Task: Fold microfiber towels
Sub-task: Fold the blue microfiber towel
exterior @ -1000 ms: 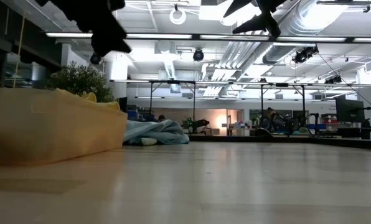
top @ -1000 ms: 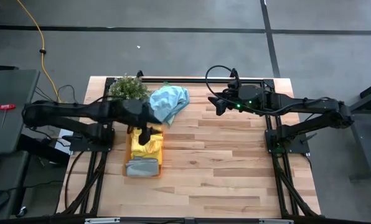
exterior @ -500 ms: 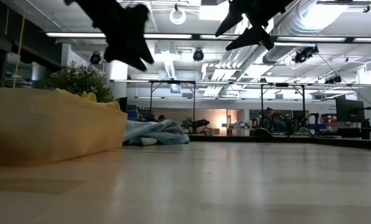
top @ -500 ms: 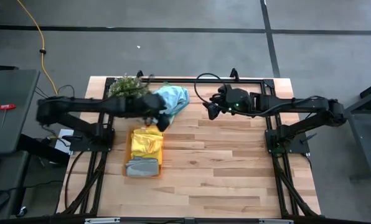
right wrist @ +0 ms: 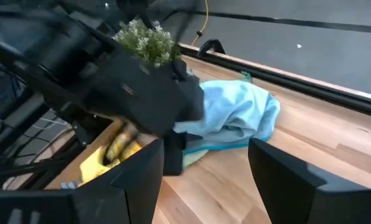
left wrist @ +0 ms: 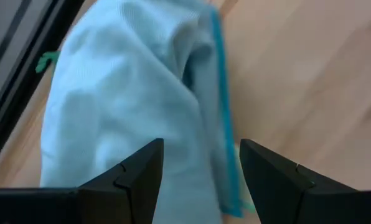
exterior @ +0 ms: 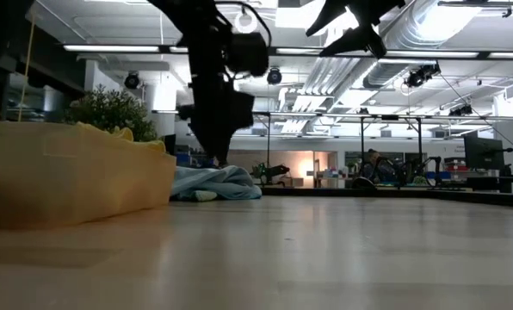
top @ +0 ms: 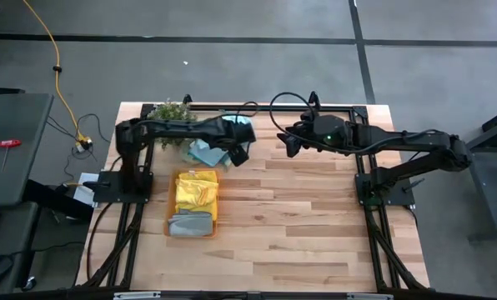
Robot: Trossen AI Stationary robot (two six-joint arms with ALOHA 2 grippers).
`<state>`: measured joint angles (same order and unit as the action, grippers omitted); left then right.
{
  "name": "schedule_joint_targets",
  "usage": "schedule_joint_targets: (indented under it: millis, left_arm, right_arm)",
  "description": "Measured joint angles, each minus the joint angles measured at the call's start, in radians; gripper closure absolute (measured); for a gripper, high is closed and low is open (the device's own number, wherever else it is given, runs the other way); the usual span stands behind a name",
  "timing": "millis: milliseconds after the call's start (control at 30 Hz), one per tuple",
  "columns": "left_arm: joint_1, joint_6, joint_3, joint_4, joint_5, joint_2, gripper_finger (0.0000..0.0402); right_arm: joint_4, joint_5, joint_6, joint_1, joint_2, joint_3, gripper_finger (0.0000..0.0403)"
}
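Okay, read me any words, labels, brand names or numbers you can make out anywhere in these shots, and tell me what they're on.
None can be read.
Light blue towel: no tag or print shows.
Yellow towel and grey towel in the orange tray: no lettering shows.
Left tool and right tool: plain dark fingers, no markings.
Room behind the table in the low view: any signs or screens are too small to read.

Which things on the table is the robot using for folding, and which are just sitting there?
For the folding job:
- light blue towel, crumpled, under the open left tool
- yellow towel in the tray
- grey towel in the tray
- right tool, open, waiting nearby

Just sitting there:
- orange tray
- small green plant
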<state>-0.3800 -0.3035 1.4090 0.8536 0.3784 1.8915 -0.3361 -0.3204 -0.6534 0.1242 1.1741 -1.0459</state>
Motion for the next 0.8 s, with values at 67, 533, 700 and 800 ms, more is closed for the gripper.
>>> schedule_joint_targets:
  millis: [67, 533, 700, 800]
  left_arm:
    - [-0.005, -0.002, 0.022, 0.024, 0.042, 0.044, 0.0202]
    - [-0.031, 0.002, 0.024, 0.058, 0.027, 0.112, 0.0367]
    - [-0.008, 0.052, 0.028, -0.008, -0.034, 0.057, 0.0395]
    - [0.028, 0.084, 0.059, -0.053, -0.091, 0.033, 0.0397]
  right_arm:
    - [0.005, -0.002, -0.001, 0.0, -0.003, 0.0, 0.0176]
    - [0.003, -0.006, -0.001, 0.0, -0.003, 0.0, 0.0176]
    - [0.005, -0.006, -0.001, 0.0, -0.003, 0.0, 0.0176]
    - [0.008, -0.006, -0.001, 0.0, -0.016, 0.0, 0.0176]
